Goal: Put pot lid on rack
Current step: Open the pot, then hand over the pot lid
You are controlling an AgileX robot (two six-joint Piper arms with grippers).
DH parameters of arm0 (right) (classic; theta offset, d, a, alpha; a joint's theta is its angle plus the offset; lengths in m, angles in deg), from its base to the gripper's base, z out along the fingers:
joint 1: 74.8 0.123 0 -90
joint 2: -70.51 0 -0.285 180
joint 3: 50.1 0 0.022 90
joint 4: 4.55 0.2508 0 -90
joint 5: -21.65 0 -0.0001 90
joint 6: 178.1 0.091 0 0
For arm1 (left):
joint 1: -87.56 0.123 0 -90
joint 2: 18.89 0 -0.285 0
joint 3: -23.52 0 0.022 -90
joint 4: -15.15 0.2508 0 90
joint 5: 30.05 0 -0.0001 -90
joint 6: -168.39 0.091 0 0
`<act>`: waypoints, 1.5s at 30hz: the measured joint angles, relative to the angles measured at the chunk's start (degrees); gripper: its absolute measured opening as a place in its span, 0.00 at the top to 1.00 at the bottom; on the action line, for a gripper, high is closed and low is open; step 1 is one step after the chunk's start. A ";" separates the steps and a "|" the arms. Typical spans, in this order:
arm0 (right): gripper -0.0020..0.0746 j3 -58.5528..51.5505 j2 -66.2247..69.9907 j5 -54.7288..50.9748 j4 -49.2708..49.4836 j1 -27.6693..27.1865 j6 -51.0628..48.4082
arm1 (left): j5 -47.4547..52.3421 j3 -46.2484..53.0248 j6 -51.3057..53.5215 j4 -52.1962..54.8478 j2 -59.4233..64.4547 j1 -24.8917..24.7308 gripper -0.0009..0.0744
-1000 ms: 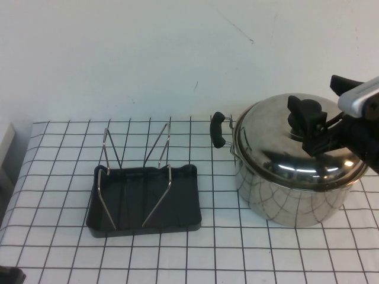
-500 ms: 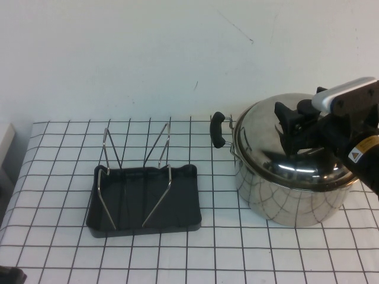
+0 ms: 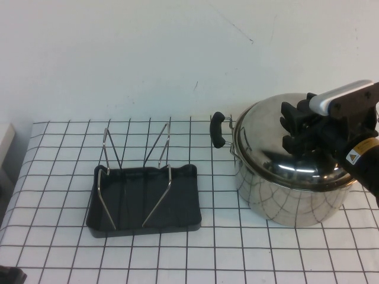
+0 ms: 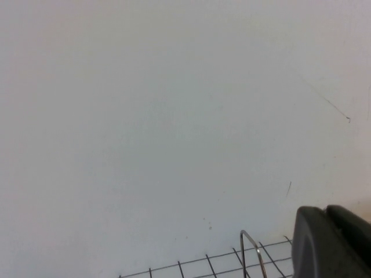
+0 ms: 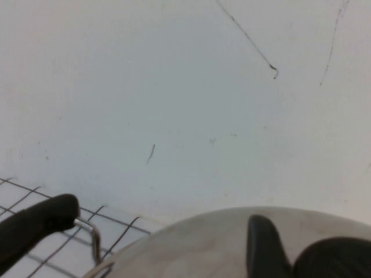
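Observation:
The shiny domed pot lid (image 3: pixel 266 136) sits on the steel pot (image 3: pixel 284 201) at the right of the table. My right gripper (image 3: pixel 294 127) is over the lid's centre, open, with one black finger on each side of the knob, which it hides in the high view. In the right wrist view a finger (image 5: pixel 264 249) stands beside the dark round knob (image 5: pixel 336 260) on the lid (image 5: pixel 203 243). The black rack (image 3: pixel 177 201) with two wire dividers stands left of the pot. My left gripper (image 3: pixel 9 275) is parked at the near left corner, its fingers (image 4: pixel 313 243) together.
The pot's black side handle (image 3: pixel 219 130) points toward the rack and also shows in the right wrist view (image 5: pixel 35 223). A white wall stands behind the checked tablecloth (image 3: pixel 237 260). One rack wire (image 4: pixel 250 243) shows in the left wrist view.
My right gripper has come in from the right and settled over the lid's knob, with its fingers around it. The lid, pot, rack and left arm have not moved.

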 joint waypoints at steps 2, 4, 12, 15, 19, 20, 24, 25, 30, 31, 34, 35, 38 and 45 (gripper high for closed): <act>0.55 0.00 0.00 0.39 0.00 0.00 0.00 | -0.92 0.00 -0.24 0.00 0.00 0.00 0.99; 0.54 0.00 0.13 1.25 0.00 0.00 0.00 | -2.07 0.00 -0.66 0.00 0.00 0.00 0.99; 0.54 -0.01 -0.91 11.50 0.00 0.00 -0.31 | -7.49 -0.11 -12.03 1.25 0.00 0.00 0.99; 0.54 -0.01 -2.95 11.73 0.00 0.00 -0.31 | -8.84 -0.11 -16.41 1.62 0.00 0.00 0.99; 0.54 -0.01 -7.47 11.83 -2.76 0.00 0.44 | -13.02 -0.11 -32.10 1.76 0.00 0.00 0.99; 0.54 -0.01 -9.03 11.84 -4.44 0.00 1.35 | -14.52 -0.11 -37.25 1.76 0.00 0.00 0.98; 0.54 0.91 -14.77 12.39 -16.14 1.78 5.46 | -20.29 -0.11 -52.03 1.79 0.00 0.00 0.83; 0.54 1.40 -16.03 12.71 -19.22 3.02 6.36 | -21.44 -0.11 -55.14 1.88 0.00 0.00 0.75; 0.54 4.65 -19.15 13.48 -27.43 12.67 9.37 | -22.74 -0.11 -70.17 2.17 0.00 0.00 0.21; 0.54 5.35 -19.30 13.61 -27.82 14.48 9.69 | -23.15 -0.11 -71.33 2.45 0.00 0.00 0.16; 0.54 8.01 -19.52 9.86 -28.57 20.71 11.14 | -26.25 -0.11 -72.86 3.27 0.00 0.00 0.10; 0.54 8.60 -19.52 7.99 -28.46 22.20 11.87 | -27.37 -0.11 -73.00 3.40 0.00 0.00 0.09; 0.54 9.94 -19.52 4.13 -27.40 26.64 13.52 | -28.21 -0.34 -73.81 4.10 0.00 0.00 0.07; 0.54 11.91 -19.64 -0.45 -26.47 31.70 14.22 | -25.07 -0.38 -82.01 7.65 0.09 0.00 0.07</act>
